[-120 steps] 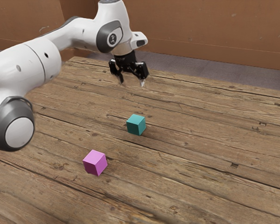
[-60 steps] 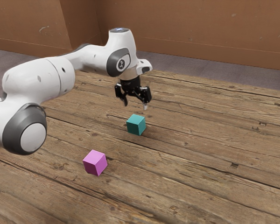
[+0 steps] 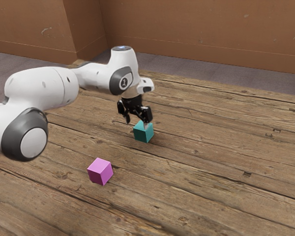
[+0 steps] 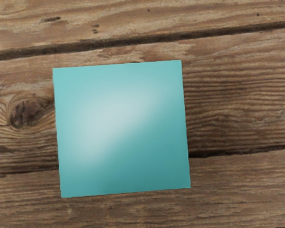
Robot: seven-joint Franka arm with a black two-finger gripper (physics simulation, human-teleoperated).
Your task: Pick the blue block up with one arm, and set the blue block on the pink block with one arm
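The blue block (image 3: 143,132), teal in colour, rests on the wooden table near its middle. In the wrist view its top face (image 4: 121,128) lies square under my hand. My gripper (image 3: 136,122) hangs just above the block, fingers open and spread to either side of its top, not touching it. The pink block (image 3: 100,171) sits on the table nearer the front edge, toward the exterior view's left of the blue block.
The wooden plank table (image 3: 221,162) stretches toward the exterior view's right. A brown wall (image 3: 211,24) runs along the back, with a strip of grey floor (image 3: 226,73) before it.
My arm has come down and forward from high above the table's back part to just over the blue block. The blocks have not moved.
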